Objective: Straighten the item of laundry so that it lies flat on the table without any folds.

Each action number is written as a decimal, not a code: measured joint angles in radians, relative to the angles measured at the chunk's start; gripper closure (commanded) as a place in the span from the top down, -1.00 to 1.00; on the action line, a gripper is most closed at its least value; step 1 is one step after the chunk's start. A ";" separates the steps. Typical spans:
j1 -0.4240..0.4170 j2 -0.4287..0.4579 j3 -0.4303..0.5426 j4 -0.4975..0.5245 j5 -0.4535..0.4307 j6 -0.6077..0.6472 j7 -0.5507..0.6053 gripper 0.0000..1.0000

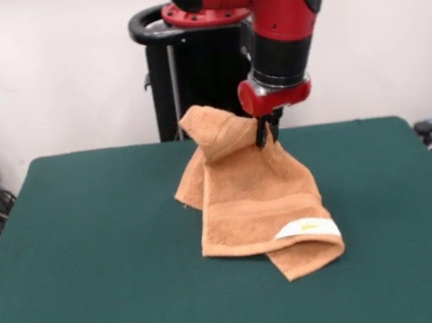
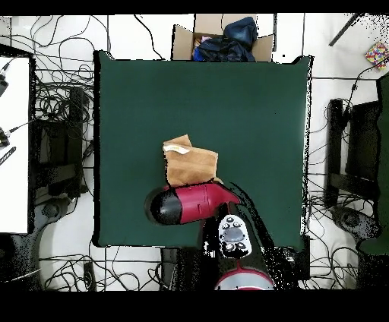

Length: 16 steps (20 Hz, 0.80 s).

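even bright indoor light; soft shadows; slight blur

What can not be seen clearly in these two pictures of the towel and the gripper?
- Overhead view: the arm covers the gripper and the towel's lifted end.
- Front view: the white label's yellow mark is too small to read.
- Both views: layers under the folds stay hidden.
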 measured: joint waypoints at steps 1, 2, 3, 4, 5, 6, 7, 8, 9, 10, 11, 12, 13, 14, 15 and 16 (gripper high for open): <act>0.000 -0.001 0.000 0.010 0.000 0.000 0.000 -1.00; 0.000 -0.003 0.000 0.020 0.000 0.000 0.000 -1.00; 0.000 -0.004 0.000 0.028 0.000 0.000 0.000 -1.00; 0.001 -0.006 0.000 0.034 0.000 0.000 0.000 -1.00; 0.001 -0.007 0.000 0.037 0.000 0.000 0.000 -1.00; 0.002 -0.009 0.000 0.040 0.000 0.000 0.000 -1.00; 0.006 -0.016 0.000 0.050 0.000 0.000 0.000 1.00; 0.007 -0.017 0.000 0.052 0.000 0.000 0.000 1.00; 0.009 -0.018 0.000 0.053 0.000 0.000 0.000 1.00; 0.010 -0.019 0.000 0.055 0.000 0.000 0.000 1.00; 0.012 -0.020 0.000 0.056 0.000 0.000 0.000 1.00; 0.013 -0.020 0.000 0.056 0.000 0.000 0.000 1.00; 0.014 -0.020 0.000 0.056 0.000 0.000 0.000 1.00; 0.016 -0.019 0.000 0.056 0.000 0.000 0.000 1.00; 0.016 -0.019 0.000 0.056 0.000 0.000 0.000 1.00; 0.017 -0.019 0.000 0.056 0.000 0.000 0.000 1.00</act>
